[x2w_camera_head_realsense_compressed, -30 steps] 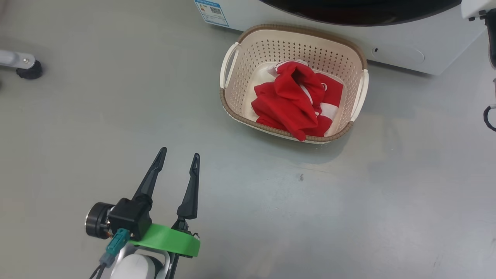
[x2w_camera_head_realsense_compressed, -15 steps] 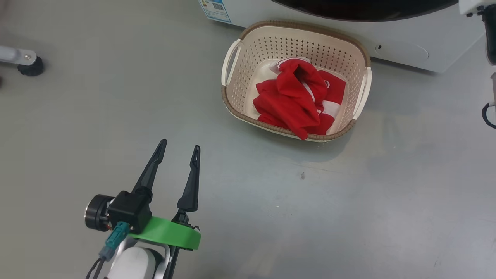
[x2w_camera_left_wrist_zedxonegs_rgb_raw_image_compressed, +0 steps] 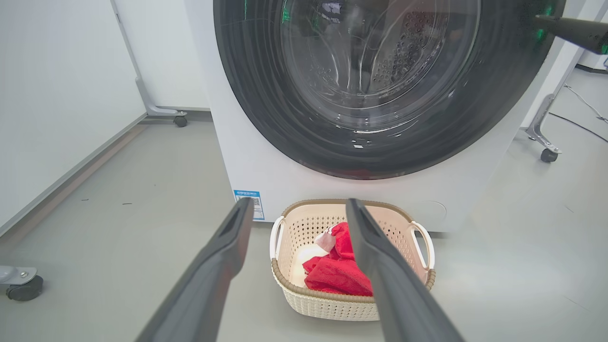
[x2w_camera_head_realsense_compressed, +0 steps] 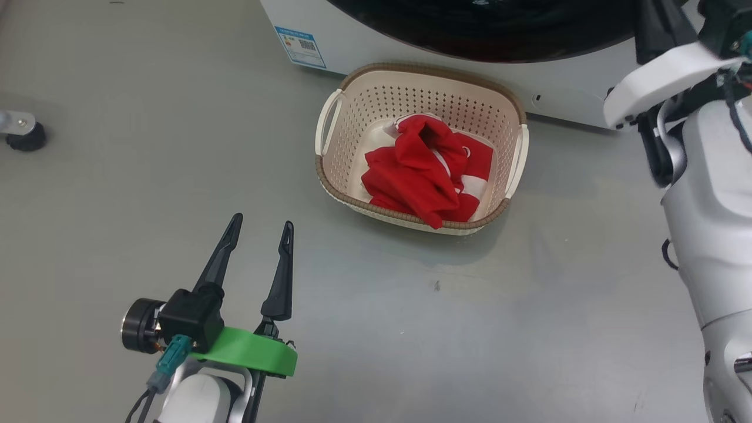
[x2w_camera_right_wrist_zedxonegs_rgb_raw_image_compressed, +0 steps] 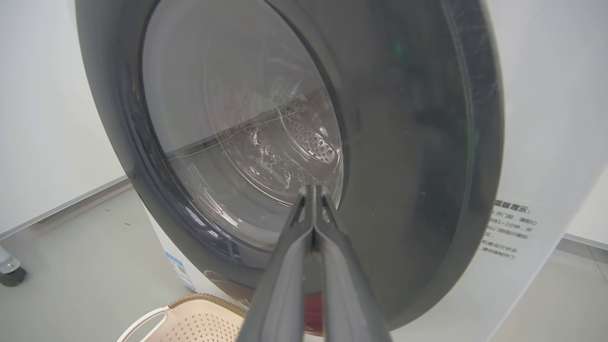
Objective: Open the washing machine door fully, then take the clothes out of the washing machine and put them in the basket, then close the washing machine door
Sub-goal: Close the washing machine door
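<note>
A grey floor (x2w_camera_head_realsense_compressed: 529, 329) runs up to white walls, and the washing machine (x2w_camera_left_wrist_zedxonegs_rgb_raw_image_compressed: 247, 156) stands on it, white and boxy. The washing machine door (x2w_camera_left_wrist_zedxonegs_rgb_raw_image_compressed: 266, 95) lies across the machine's front, with a glossy black rim around clear glass through which the steel drum shows; I cannot tell whether it is latched. The basket (x2w_camera_head_realsense_compressed: 352, 117) sits on the floor just in front of the machine, below the door. The clothes (x2w_camera_head_realsense_compressed: 411, 176) lie crumpled inside it, red with white stripes, one fold reaching the near rim. The left gripper (x2w_camera_head_realsense_compressed: 261, 221) hovers over bare floor, well apart from the basket, fingers spread wide and holding nothing. The right gripper (x2w_camera_right_wrist_zedxonegs_rgb_raw_image_compressed: 313, 190) has its fingers pressed together, empty, with the tips up at the door's glass; whether they touch it is unclear. A small blue sticker (x2w_camera_head_realsense_compressed: 299, 46) marks the machine's lower corner.
</note>
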Robot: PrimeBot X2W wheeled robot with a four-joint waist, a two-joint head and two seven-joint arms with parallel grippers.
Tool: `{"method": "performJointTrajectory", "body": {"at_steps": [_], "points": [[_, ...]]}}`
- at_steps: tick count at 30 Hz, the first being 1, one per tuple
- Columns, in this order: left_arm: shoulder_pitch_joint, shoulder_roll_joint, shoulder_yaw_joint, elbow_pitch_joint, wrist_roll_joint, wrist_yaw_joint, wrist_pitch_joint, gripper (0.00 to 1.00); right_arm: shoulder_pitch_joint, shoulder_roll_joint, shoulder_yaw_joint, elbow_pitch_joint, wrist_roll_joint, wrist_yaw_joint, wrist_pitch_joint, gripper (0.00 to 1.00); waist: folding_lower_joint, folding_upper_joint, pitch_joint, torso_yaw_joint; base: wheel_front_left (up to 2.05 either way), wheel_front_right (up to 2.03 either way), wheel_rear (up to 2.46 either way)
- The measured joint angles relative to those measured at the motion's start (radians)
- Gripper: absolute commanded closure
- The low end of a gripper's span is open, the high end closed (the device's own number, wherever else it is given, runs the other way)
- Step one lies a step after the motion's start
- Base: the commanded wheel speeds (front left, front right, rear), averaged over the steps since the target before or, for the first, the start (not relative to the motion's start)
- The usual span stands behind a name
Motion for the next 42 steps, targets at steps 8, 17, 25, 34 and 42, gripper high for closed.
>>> {"method": "performJointTrajectory", "body": {"at_steps": [8, 17, 25, 34, 42], "points": [[0.002, 0.001, 0.012, 0.015, 0.017, 0.000, 0.000, 0.00, 0.185, 0.051, -0.021, -0.135, 0.022, 0.000, 0.000, 0.31, 0.0000, 0.0000, -0.068, -0.035, 0.00, 0.00, 0.00], [0.048, 0.019, 0.034, 0.039, 0.020, 0.000, 0.000, 0.00, 0.424, 0.103, -0.041, -0.208, 0.054, 0.002, 0.000, 0.00, 0.0000, 0.0000, -0.152, -0.089, 0.00, 0.00, 0.00], [0.092, 0.039, 0.060, 0.043, 0.027, 0.000, 0.000, 0.00, 0.589, 0.119, -0.041, -0.275, 0.062, 0.001, 0.000, 0.00, 0.0000, 0.0000, -0.216, -0.155, 0.00, 0.00, 0.00], [0.149, 0.043, 0.059, 0.049, 0.026, 0.000, 0.000, 0.00, 0.725, 0.125, -0.048, -0.368, 0.061, -0.021, 0.000, 0.00, 0.0000, 0.0000, -0.288, -0.221, 0.00, 0.00, 0.00], [0.183, 0.048, 0.059, 0.053, 0.026, 0.000, 0.000, 0.00, 0.826, 0.129, -0.051, -0.416, 0.057, -0.036, 0.000, 0.00, 0.0000, 0.0000, -0.337, -0.263, 0.00, 0.00, 0.00]]}}
